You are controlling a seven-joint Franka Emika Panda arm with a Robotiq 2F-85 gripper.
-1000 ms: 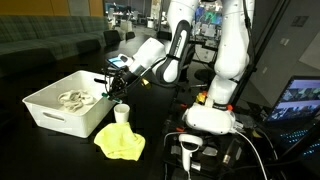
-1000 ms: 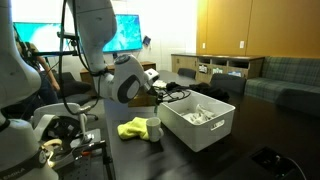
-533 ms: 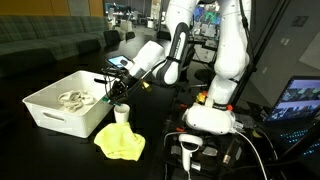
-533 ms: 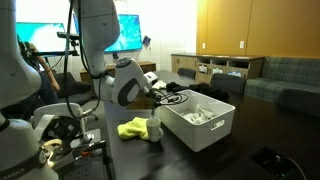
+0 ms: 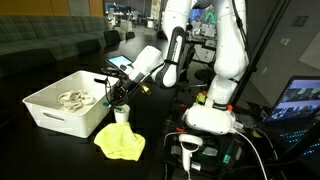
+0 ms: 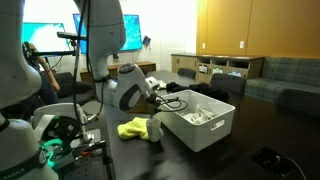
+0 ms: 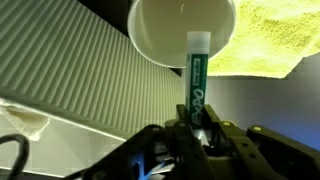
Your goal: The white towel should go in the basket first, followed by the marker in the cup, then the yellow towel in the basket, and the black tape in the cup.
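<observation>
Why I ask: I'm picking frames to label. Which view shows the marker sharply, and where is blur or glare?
Wrist view: marker and cup fairly sharp, tool in the foreground soft and dark, yellow towel brightly lit. First exterior view: dim, the black table swallowing detail; a bright screen glares in an exterior view.

Arm (image 5: 165,62) has dropped over the last second. Gripper (image 5: 116,97) is lower than before and now just above the cup (image 5: 122,114). Same in the exterior view from the opposite side: the wrist joint (image 6: 128,96) is down, closer to the table. The marker (image 7: 197,78) came down with it, and its tip is at the cup's mouth in the wrist view.
</observation>
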